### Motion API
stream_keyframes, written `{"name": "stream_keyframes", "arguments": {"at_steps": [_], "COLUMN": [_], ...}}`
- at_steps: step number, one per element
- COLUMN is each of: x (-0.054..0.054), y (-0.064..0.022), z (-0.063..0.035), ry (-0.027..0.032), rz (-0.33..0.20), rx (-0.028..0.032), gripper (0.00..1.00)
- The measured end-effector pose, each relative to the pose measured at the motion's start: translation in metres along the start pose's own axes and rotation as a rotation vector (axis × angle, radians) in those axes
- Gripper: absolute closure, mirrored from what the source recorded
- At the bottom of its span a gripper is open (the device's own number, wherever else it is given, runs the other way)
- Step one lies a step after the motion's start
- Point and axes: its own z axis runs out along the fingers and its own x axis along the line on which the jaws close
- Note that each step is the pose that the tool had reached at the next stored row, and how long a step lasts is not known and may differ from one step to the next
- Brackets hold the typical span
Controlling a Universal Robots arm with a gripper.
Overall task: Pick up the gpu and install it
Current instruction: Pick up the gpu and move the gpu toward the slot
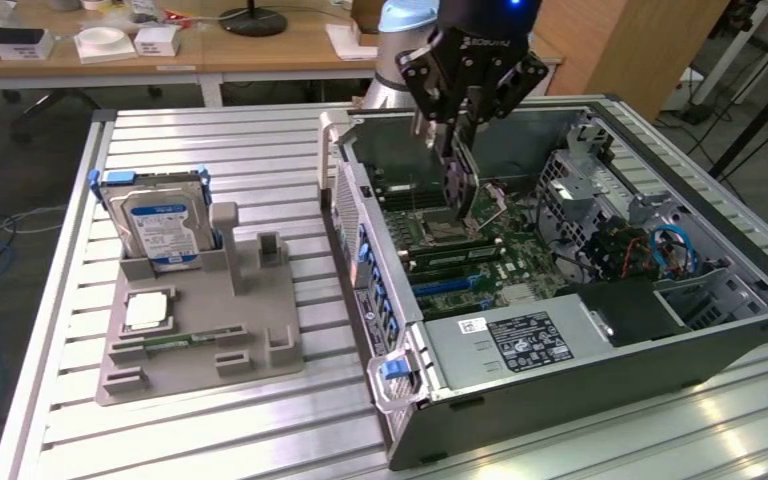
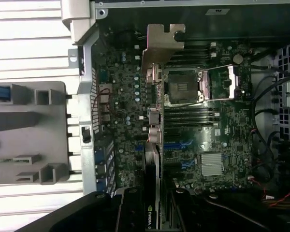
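The one gripper [image 1: 454, 132] is clamping its jaws on the single gpu [image 1: 464, 190], which is hanging on edge inside the one open computer case [image 1: 704, 330], over the motherboard [image 1: 504, 265] and beside its one processor socket [image 2: 181, 87]. The card's silver bracket [image 2: 162, 43] is pointing toward one long side wall of the case. One blue-labelled hard drive [image 1: 160, 225] is standing in the one grey holder [image 1: 197, 375] on the table [image 1: 224, 150], well apart from the case.
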Motion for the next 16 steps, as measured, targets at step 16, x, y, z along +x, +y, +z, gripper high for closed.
{"name": "stream_keyframes", "arguments": {"at_steps": [16], "x": [-0.047], "y": [0.0037], "z": [0.0017], "ry": [0.0017], "rz": [-0.050], "rx": [-0.0027], "gripper": [0.74]}}
